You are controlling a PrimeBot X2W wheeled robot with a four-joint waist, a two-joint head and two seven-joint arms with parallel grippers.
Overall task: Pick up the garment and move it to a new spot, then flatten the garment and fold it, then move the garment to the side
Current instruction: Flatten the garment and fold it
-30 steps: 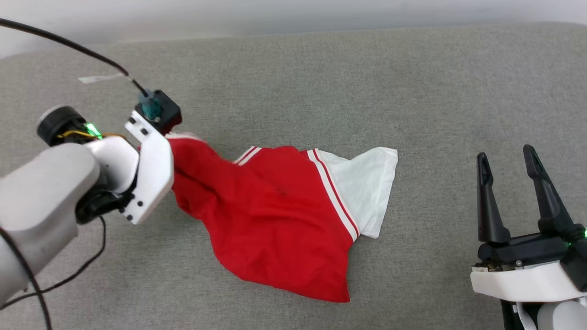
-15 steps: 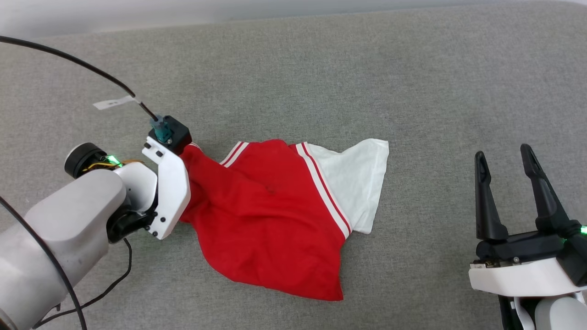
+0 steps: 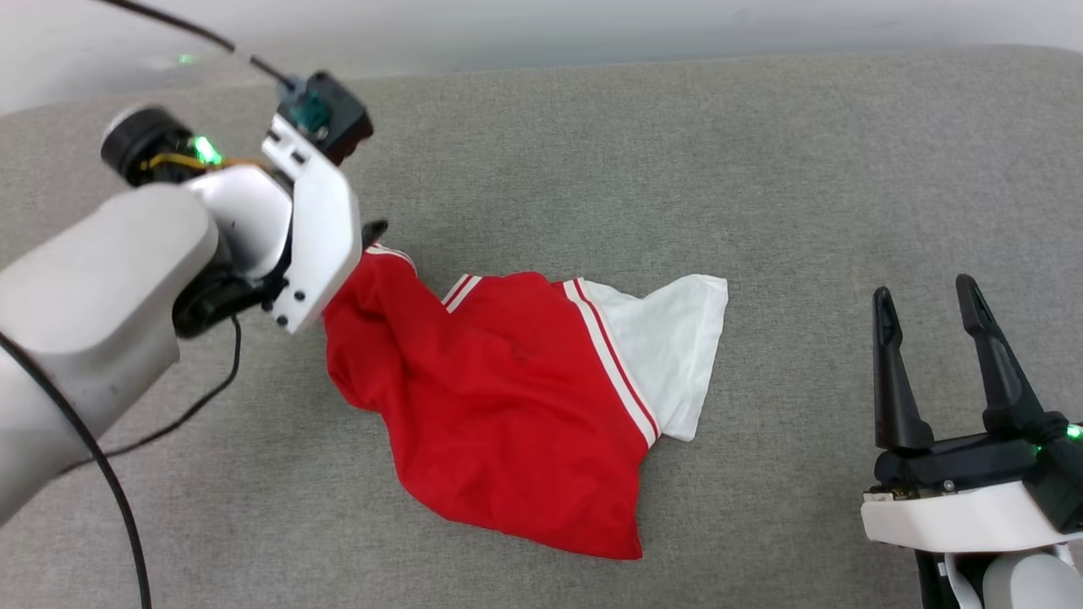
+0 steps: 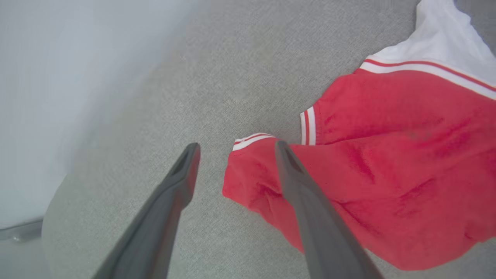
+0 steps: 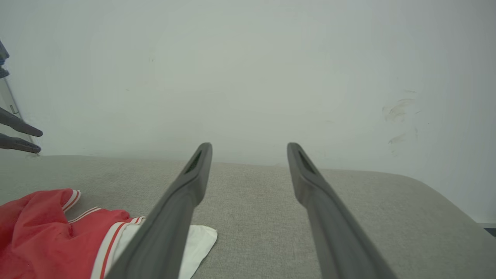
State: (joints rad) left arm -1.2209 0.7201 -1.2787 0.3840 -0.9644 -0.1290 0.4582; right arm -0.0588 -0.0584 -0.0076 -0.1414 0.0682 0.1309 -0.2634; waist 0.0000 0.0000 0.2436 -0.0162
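Note:
The garment (image 3: 508, 397), a red T-shirt with a white sleeve (image 3: 668, 347) and striped trim, lies crumpled in the middle of the grey surface. My left gripper (image 3: 372, 230) hangs just above its upper left corner. In the left wrist view my left gripper (image 4: 237, 147) is open, and the garment (image 4: 387, 155) lies below it with its striped corner under the gap, not held. My right gripper (image 3: 925, 288) stands open at the lower right, well apart from the shirt. The right wrist view shows my right gripper (image 5: 250, 145) with nothing between its fingers and the garment (image 5: 38, 240) at the lower left.
The grey padded surface (image 3: 761, 169) spreads around the shirt and ends at a pale wall (image 5: 248, 77) behind. A black cable (image 3: 169, 419) trails from my left arm across the surface at the left.
My left gripper has opened and let go of the garment's corner, then lifted away from it. The corner has dropped onto the surface. The right arm has kept still.

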